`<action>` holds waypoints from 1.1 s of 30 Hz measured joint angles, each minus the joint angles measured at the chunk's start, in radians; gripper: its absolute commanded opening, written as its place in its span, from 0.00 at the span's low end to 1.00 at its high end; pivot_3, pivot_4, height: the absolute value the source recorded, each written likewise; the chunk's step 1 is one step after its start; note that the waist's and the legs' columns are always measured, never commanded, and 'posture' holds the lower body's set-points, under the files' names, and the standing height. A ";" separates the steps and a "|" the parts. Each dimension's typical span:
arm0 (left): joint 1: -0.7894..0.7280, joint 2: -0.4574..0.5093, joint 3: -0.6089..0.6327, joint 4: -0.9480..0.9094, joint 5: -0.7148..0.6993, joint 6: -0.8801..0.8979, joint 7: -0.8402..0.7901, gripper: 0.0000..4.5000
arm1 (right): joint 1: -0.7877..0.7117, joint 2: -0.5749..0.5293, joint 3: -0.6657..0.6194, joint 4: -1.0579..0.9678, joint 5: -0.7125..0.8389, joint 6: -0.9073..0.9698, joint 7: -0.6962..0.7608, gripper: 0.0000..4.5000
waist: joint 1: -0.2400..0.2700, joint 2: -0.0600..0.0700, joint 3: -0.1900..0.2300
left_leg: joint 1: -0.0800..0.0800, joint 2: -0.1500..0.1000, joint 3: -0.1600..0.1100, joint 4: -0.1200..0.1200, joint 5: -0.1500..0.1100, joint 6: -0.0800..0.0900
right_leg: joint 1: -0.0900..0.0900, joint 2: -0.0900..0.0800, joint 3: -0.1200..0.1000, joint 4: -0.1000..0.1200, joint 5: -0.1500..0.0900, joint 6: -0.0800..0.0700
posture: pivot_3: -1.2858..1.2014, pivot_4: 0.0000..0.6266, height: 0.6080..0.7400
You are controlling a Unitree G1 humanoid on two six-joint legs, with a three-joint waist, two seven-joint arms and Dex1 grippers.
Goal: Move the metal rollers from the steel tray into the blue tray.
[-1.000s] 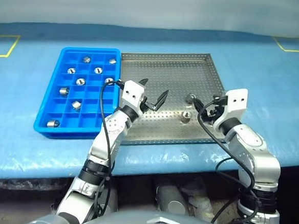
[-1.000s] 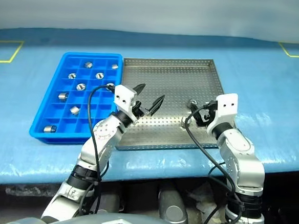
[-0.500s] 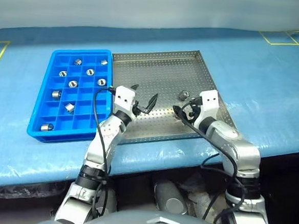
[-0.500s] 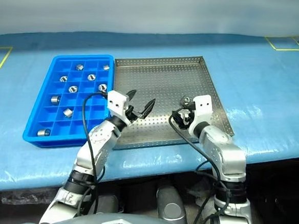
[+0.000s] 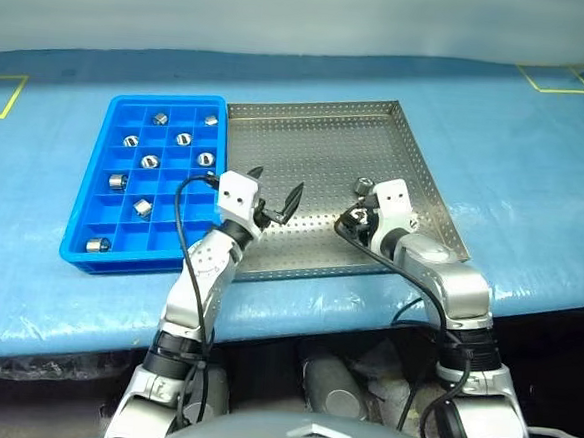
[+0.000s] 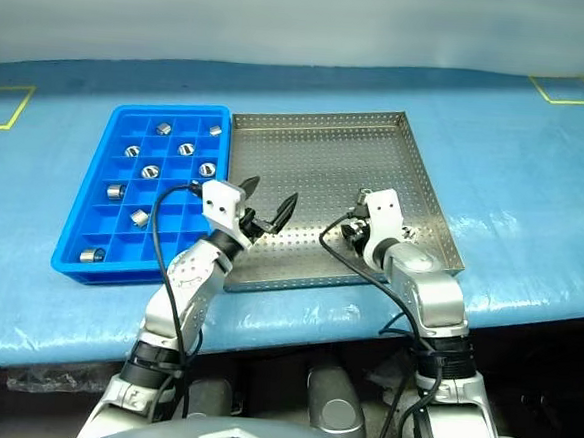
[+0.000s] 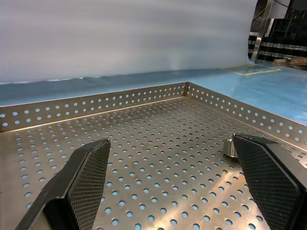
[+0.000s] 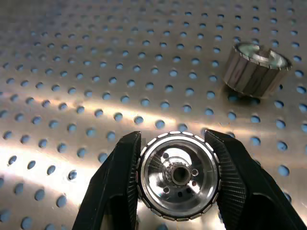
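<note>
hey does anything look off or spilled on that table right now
Nothing stands out. The blue tray holds its metal rollers in separate compartments, none spilled. The right gripper clamps one roller on the steel tray; another stands beside it.

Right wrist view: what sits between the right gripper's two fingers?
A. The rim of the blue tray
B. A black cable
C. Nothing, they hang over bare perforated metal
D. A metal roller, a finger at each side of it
D: the right gripper has a black finger on each side of a shiny metal roller on the steel tray.
</note>
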 measured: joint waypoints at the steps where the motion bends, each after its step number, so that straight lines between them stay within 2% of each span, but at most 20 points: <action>1: 0.007 0.000 0.003 -0.010 -0.001 0.000 0.002 1.00 | -0.009 0.019 -0.002 0.000 0.005 -0.030 0.003 0.38 | 0.006 0.000 0.000 | 0.000 0.000 0.000 0.000 0.000 0.000 | 0.000 0.000 0.000 0.000 0.000 0.000 | 0.54 0.24 1.00; 4: 0.043 -0.002 0.019 -0.063 -0.008 -0.002 0.011 1.00 | -0.063 0.080 -0.023 0.007 0.023 -0.118 0.005 0.38 | 0.025 0.000 0.000 | 0.000 0.000 0.000 0.000 0.000 0.000 | 0.000 0.000 0.000 0.000 0.000 0.000 | 0.56 0.24 1.00; 9: 0.139 0.004 0.031 -0.164 -0.009 0.007 0.051 1.00 | -0.188 0.134 -0.031 0.068 0.039 -0.219 0.037 0.38 | 0.085 -0.001 0.001 | 0.000 0.000 -0.001 -0.001 0.000 0.000 | 0.000 0.000 -0.001 0.000 0.000 -0.001 | 0.62 0.24 1.00; 15: 0.236 0.004 0.049 -0.241 0.010 0.018 0.110 1.00 | -0.264 0.179 0.044 0.252 0.012 -0.235 0.071 0.38 | 0.170 -0.002 0.001 | -0.001 0.000 0.000 -0.002 0.000 0.000 | -0.002 -0.001 -0.002 0.000 0.000 -0.004 | 0.65 0.24 1.00; 21: 0.276 0.002 0.058 -0.274 0.018 0.021 0.150 1.00 | -0.370 0.240 0.062 0.414 -0.019 -0.252 0.063 0.38 | 0.224 -0.002 0.001 | -0.002 0.000 0.000 -0.002 0.000 0.000 | -0.003 -0.001 -0.003 0.000 -0.004 -0.009 | 0.67 0.24 1.00; 33: 0.288 0.001 0.057 -0.278 0.019 0.022 0.168 1.00 | -0.474 0.310 0.079 0.636 -0.077 -0.332 0.051 0.38 | 0.250 -0.002 0.001 | -0.002 0.001 0.000 -0.005 0.000 0.000 | -0.005 0.000 -0.003 -0.001 -0.004 -0.010 | 0.67 0.24 1.00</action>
